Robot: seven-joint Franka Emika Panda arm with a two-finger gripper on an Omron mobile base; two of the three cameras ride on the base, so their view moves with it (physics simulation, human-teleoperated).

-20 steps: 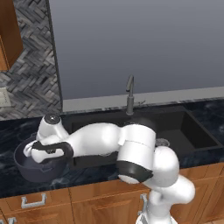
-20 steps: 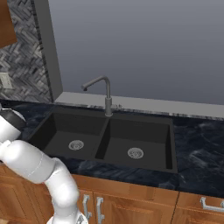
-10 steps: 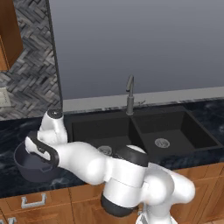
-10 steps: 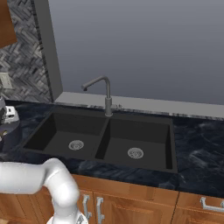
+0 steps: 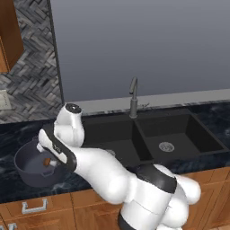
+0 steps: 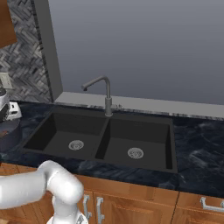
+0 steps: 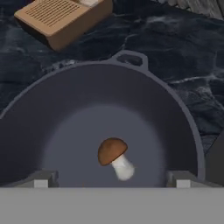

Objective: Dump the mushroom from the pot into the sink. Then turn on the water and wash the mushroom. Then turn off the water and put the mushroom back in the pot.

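Seen largest across both base views: the dark marbled counter (image 6: 197, 144), running under the grey wall panel, with the black double-basin sink (image 6: 100, 140) set into it and wooden cabinet fronts below. In the right base view both basins lie open with a round silver drain in each, and the slim grey faucet (image 6: 106, 94) rises at the far edge, above the divider, its spout turned to the left; no stream falling from it. In the left base view the same faucet (image 5: 133, 96) stands behind the sink (image 5: 179, 134), but the left basin is partly covered by the white arm, which reaches from the lower right toward the left. Left of the sink, on the counter, sits the dark grey-blue pot (image 5: 27, 166), upright; at the left edge of the right base view shows just a part of its dark wall (image 6: 8, 133). From the hand camera, looking down into the pot (image 7: 78, 92): one loop handle on the far rim, and a tan wooden box with a grated top beyond it on the counter. On the pot's floor lies the mushroom (image 7: 114, 156), on its side, brown cap to the left and whitish stem to the right; in the left base view only a small brown spot (image 5: 46, 161). Gripper (image 7: 109, 178) just over the pot, its two tips spread wide on either side of the mushroom and holding nothing.
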